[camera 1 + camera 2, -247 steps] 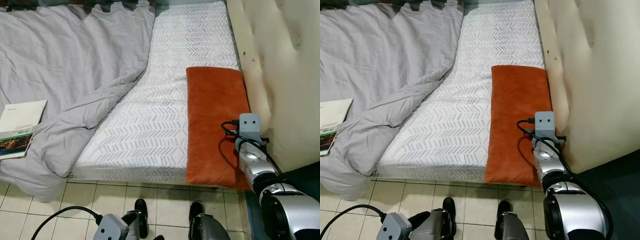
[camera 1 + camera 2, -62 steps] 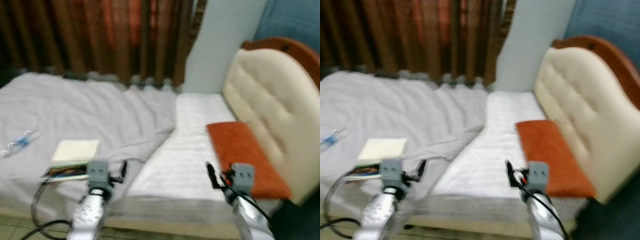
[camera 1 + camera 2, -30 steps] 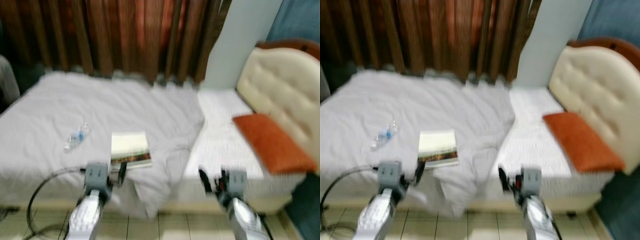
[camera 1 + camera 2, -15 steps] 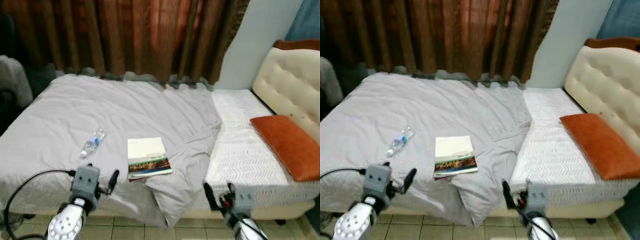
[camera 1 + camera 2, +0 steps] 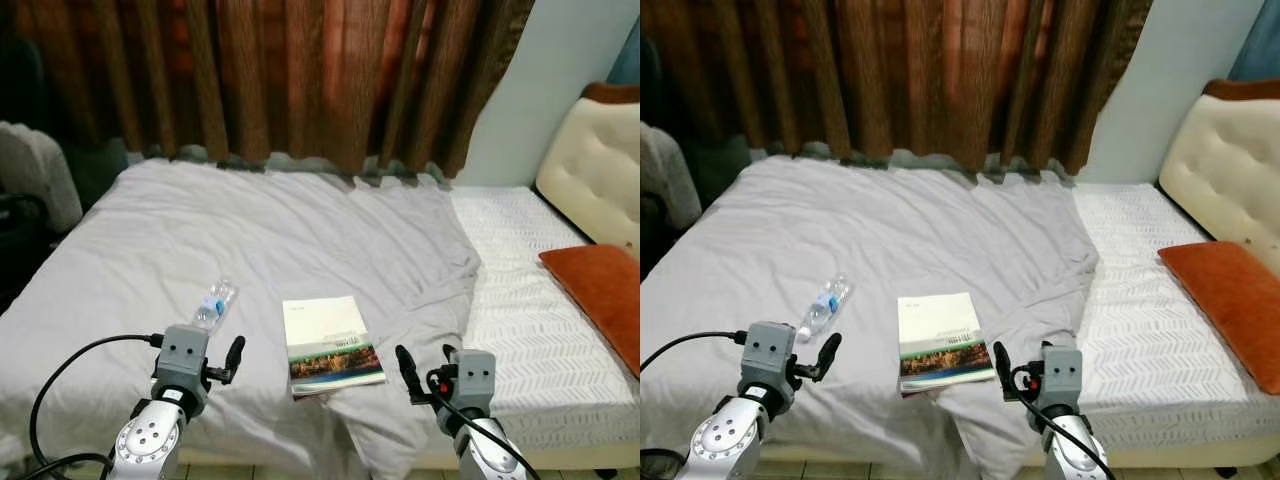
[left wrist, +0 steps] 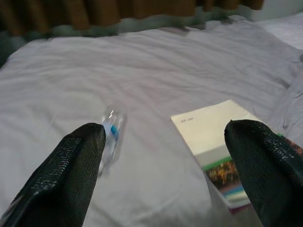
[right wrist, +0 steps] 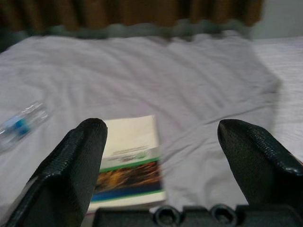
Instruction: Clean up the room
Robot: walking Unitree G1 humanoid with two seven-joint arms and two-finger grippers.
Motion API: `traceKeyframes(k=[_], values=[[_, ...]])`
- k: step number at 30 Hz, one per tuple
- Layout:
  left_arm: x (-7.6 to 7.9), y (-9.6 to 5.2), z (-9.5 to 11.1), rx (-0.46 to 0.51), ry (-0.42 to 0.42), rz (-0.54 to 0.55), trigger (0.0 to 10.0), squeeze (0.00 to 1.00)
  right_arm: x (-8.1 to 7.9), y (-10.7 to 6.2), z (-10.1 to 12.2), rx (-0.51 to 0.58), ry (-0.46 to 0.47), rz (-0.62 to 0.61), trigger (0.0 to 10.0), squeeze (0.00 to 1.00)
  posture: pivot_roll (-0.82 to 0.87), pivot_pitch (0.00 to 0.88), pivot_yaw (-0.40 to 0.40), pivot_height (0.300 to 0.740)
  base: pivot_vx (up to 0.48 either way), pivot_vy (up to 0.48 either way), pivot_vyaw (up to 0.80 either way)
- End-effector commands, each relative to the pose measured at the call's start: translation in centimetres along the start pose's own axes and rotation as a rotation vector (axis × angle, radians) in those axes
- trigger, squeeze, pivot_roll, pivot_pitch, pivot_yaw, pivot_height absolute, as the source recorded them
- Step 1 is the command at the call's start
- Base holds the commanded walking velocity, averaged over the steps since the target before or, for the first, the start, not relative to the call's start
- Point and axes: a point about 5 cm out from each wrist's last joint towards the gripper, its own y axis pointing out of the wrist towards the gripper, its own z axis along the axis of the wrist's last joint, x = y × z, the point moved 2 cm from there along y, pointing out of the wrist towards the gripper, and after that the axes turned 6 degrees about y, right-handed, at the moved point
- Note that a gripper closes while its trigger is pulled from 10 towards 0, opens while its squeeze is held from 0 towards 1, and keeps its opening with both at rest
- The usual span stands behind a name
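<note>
- Book [image 5: 330, 344]: closed, lying flat on the grey duvet [image 5: 300, 240] near the bed's front edge, roughly midway along it; cover upward, pale upper part and a coloured picture band at its near end
- Bottle [image 5: 211, 303]: clear plastic, blue label, lying on its side on the duvet just beside the book, toward the bed's left end and apart from it
- Left gripper [image 6: 165, 156]: fingers spread wide and holding nothing, raised at the bed's front edge, aimed between bottle and book
- Right gripper [image 7: 161, 156]: fingers likewise wide apart and empty, raised at the front edge facing the book
- Duvet: rumpled, covering the left and middle of the bed, its folded edge leaving the patterned sheet [image 5: 540, 310] bare at the right end
- Orange pillow [image 5: 600, 300]: on the sheet at the right end, against the padded headboard [image 5: 595, 185]
- Curtains [image 5: 280, 80]: brown, hanging behind the bed's far edge
- Step in hand, as judged: approach, with both arms readied before any pickup
- Next move, as judged: reach over the front edge and close on the book or bottle; the flat book calls for getting under an edge
</note>
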Motion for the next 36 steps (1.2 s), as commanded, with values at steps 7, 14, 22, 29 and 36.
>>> traceKeyframes(k=[7,14,22,29,36], values=[[2.0,0.8,0.6,0.021,0.008,-0.012,10.0,0.0,1.8,0.3,0.4,-0.017,-0.025,-0.024,10.0,0.0,0.09,0.0,-0.095,0.74,0.124,0.0,-0.23],[1.6,0.9,0.5,0.026,-0.017,0.016,10.0,0.0,1.8,0.9,0.8,-0.015,-0.038,-0.016,10.0,0.0,0.09,0.0,-0.1,0.74,0.182,-0.387,0.19],[0.8,1.2,0.6,0.024,-0.008,0.032,10.0,0.0,1.8,1.2,0.6,-0.026,-0.042,-0.009,10.0,0.0,0.1,0.0,-0.099,0.74,0.325,-0.35,0.67],[0.5,1.1,0.1,0.001,0.036,0.062,10.0,0.0,1.4,1.5,0.5,-0.038,-0.033,0.002,10.0,0.0,0.1,0.0,-0.102,0.74,0.144,-0.145,0.19],[0.7,0.9,0.6,0.04,0.0,0.052,10.0,0.0,1.0,1.9,0.3,-0.049,-0.022,0.031,10.0,0.0,0.11,0.0,-0.107,0.74,0.366,0.0,0.0]])
